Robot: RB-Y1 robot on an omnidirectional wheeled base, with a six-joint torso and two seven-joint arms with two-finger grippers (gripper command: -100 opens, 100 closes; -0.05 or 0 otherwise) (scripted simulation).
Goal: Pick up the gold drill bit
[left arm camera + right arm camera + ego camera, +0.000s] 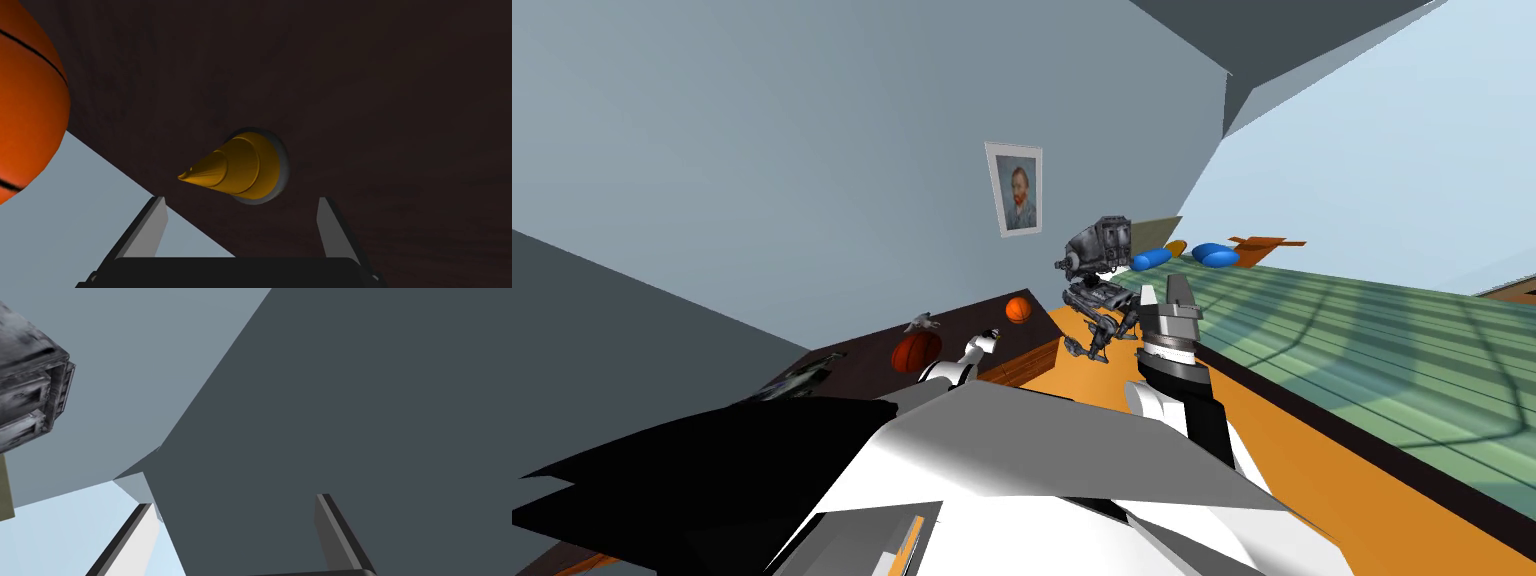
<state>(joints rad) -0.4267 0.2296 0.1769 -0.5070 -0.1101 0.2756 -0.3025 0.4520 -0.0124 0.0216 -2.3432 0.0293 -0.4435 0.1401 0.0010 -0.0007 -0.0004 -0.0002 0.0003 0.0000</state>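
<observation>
In the head view, the left arm (pixel 964 362) reaches over a dark brown table (pixel 967 318) with two orange balls (pixel 1019 310) on it. The right gripper (pixel 1177 292) sticks up beside one grey walker toy (pixel 1097 285).

In the left wrist view, the left gripper (pixel 240 198) is wide open and holds nothing. One gold drill bit (pixel 240 167) sits on the table just past its fingertips, in line with the gap. It is a smooth cone with steps and a grey ring.

In the right wrist view, the fingers stand apart and hold nothing.
</observation>
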